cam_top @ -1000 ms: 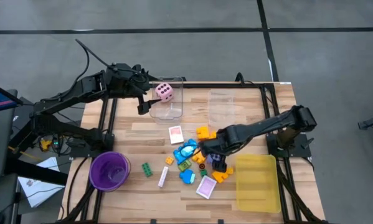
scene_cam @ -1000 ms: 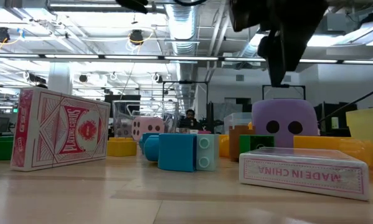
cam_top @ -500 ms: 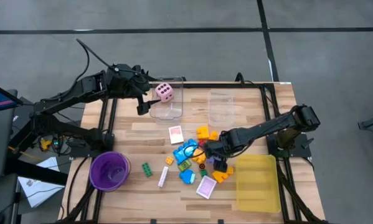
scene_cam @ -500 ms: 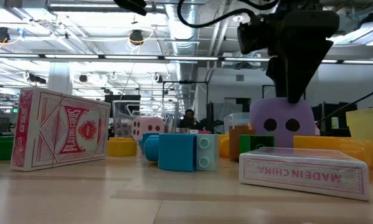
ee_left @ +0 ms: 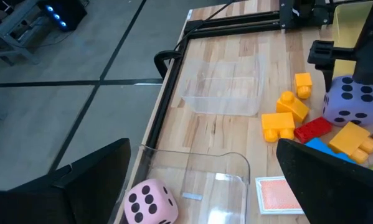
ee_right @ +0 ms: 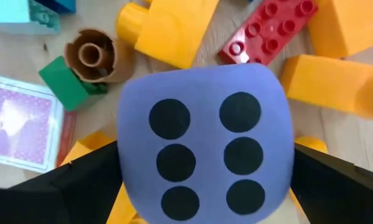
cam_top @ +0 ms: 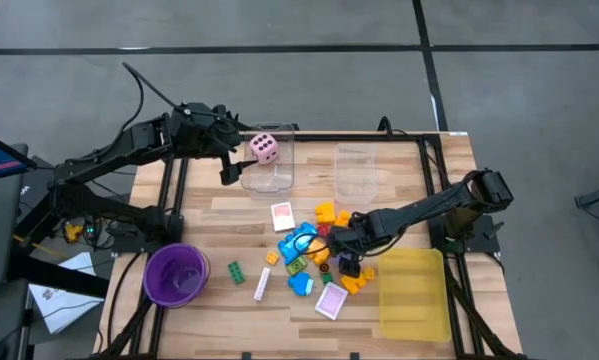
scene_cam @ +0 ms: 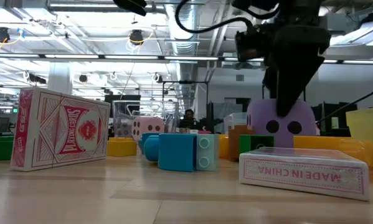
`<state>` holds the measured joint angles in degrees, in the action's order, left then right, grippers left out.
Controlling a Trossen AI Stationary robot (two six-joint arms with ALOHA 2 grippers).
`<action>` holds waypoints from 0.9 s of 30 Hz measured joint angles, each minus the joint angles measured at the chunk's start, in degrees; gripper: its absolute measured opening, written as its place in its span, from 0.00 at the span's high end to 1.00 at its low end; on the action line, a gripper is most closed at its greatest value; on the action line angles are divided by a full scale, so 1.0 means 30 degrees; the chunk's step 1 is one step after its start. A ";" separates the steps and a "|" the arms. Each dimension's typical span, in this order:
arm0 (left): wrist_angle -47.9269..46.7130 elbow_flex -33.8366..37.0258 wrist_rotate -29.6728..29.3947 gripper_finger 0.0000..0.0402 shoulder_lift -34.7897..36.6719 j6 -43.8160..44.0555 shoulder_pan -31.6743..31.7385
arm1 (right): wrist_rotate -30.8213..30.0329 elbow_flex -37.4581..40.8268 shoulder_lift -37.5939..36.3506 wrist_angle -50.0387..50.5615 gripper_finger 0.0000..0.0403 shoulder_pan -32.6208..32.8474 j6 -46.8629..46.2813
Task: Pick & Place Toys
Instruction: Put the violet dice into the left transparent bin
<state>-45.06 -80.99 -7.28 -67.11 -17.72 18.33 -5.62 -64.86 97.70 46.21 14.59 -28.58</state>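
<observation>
Directly beneath the right hand (cam_top: 341,252), in the middle of the wooden worktop (cam_top: 219,215), sits the soft purple die with black dots (ee_right: 205,142); the right wrist view shows its six-dot face filling the gap between the two dark fingers (ee_right: 61,186), which stand wide open on either side of it and hold nothing yet. The die is roughly cubic, so I judge no axis matters for the grip; the hand only needs to drop straight down and close. It rests among the loose pile of yellow, red, blue and green plastic blocks (cam_top: 309,250), with flat pink-white cards (cam_top: 282,216) nearby. The left hand (cam_top: 225,160) waits well apart at the far left, fully open and empty, just beside a clear plastic box (cam_top: 269,165) that holds a pink dotted die (cam_top: 264,148). The second clear box (cam_top: 357,172), the yellow tray (cam_top: 413,292) and the purple round cup (cam_top: 176,275) look empty.
</observation>
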 joint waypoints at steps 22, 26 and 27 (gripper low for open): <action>0.0005 0.0000 0.0012 0.00 0.0000 0.0280 -0.0004 | 0.1429 0.0101 0.0076 0.0310 0.09 -0.0436 -0.0993; -0.0053 0.0000 0.0019 0.00 0.0000 0.0466 -0.0001 | 0.1439 0.0087 0.0069 0.0295 0.15 -0.0415 -0.1129; -0.0109 0.0000 0.0020 0.00 0.0000 0.0466 0.0000 | 0.1442 0.0086 0.0069 0.0282 0.15 -0.0414 -0.1304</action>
<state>-45.38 -80.99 -7.22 -67.11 -16.32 18.33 -1.29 -64.60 97.91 47.05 13.34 -32.49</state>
